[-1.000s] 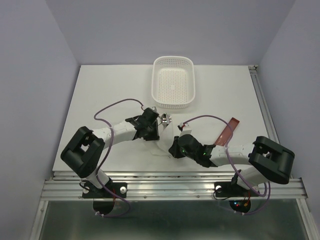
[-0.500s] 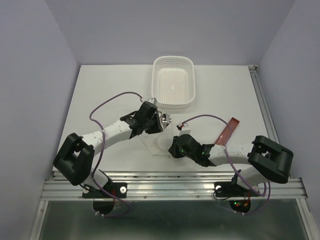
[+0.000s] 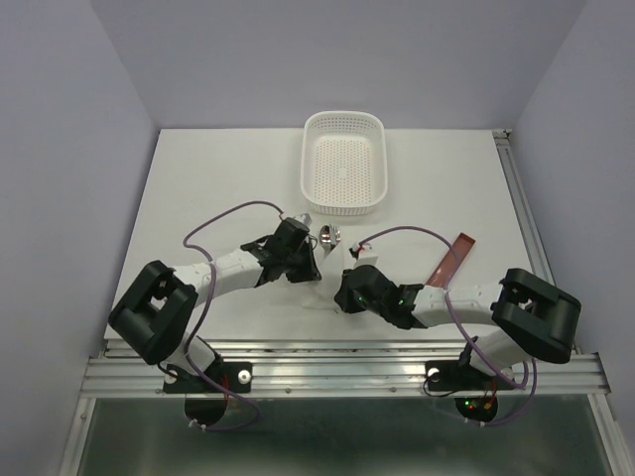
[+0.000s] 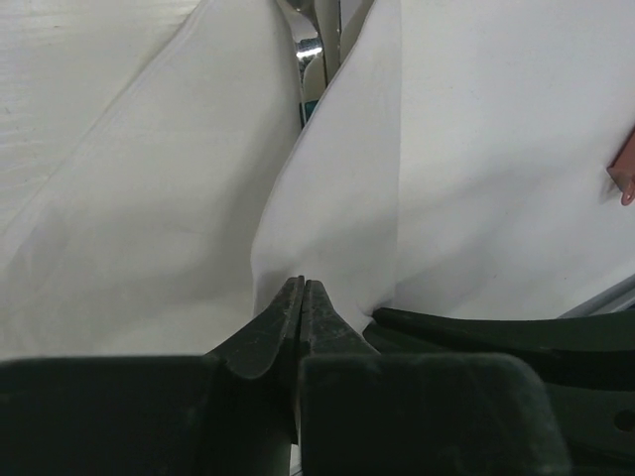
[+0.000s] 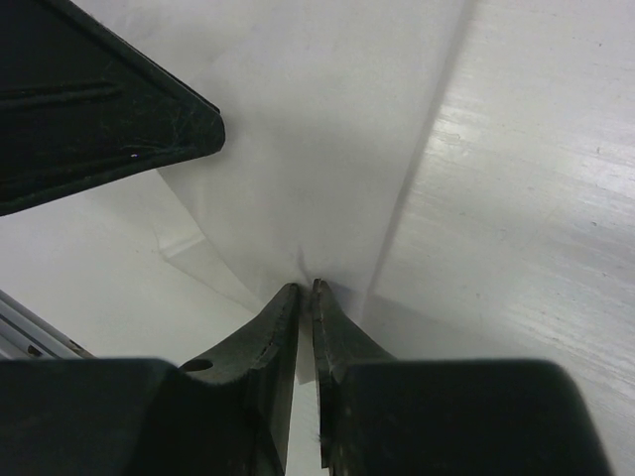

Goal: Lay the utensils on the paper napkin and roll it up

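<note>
Squeezed almost tight, the left gripper (image 4: 302, 290) pinches a raised fold of the paper napkin (image 4: 337, 198) between its two fingers. The right gripper (image 5: 306, 291) is nearly closed too, and it nips another part of the paper napkin. From above, the paper napkin lies on the table (image 3: 198, 188) just in front of the white basket (image 3: 305, 169). The spoon (image 3: 328, 235) shows its shiny bowl close to the basket's near rim. A reddish-brown flat thing (image 3: 451, 260) lies in front of the basket, off to its right.
</note>
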Action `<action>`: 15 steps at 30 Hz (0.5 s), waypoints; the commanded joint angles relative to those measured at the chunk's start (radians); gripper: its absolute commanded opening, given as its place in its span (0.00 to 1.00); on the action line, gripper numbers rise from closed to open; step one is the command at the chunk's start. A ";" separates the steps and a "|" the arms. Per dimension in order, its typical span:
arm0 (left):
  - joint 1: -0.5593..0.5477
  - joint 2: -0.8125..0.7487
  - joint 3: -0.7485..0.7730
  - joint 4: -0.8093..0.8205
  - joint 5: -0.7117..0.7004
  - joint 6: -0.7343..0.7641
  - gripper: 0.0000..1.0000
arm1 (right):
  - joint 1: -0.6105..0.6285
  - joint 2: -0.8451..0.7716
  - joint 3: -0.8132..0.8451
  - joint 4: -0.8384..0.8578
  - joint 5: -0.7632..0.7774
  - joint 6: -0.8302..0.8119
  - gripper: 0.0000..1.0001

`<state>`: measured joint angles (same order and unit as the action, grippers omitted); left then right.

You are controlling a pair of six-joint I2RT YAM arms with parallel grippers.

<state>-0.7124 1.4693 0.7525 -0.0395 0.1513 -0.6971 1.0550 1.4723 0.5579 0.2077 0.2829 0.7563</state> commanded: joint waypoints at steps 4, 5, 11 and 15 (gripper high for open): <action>-0.002 0.074 -0.022 -0.002 -0.078 0.002 0.05 | 0.011 0.010 0.095 -0.132 -0.037 -0.020 0.21; -0.002 0.089 -0.022 -0.010 -0.082 0.005 0.04 | 0.011 0.003 0.108 -0.157 -0.053 -0.029 0.21; -0.001 0.089 -0.022 -0.034 -0.125 0.005 0.03 | 0.011 -0.035 0.132 -0.205 -0.068 -0.031 0.18; -0.001 0.098 -0.012 -0.056 -0.144 0.016 0.02 | 0.011 -0.029 0.122 -0.205 -0.080 -0.031 0.16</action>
<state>-0.7124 1.5581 0.7452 -0.0319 0.0845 -0.7040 1.0550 1.4647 0.6468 0.0288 0.2283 0.7372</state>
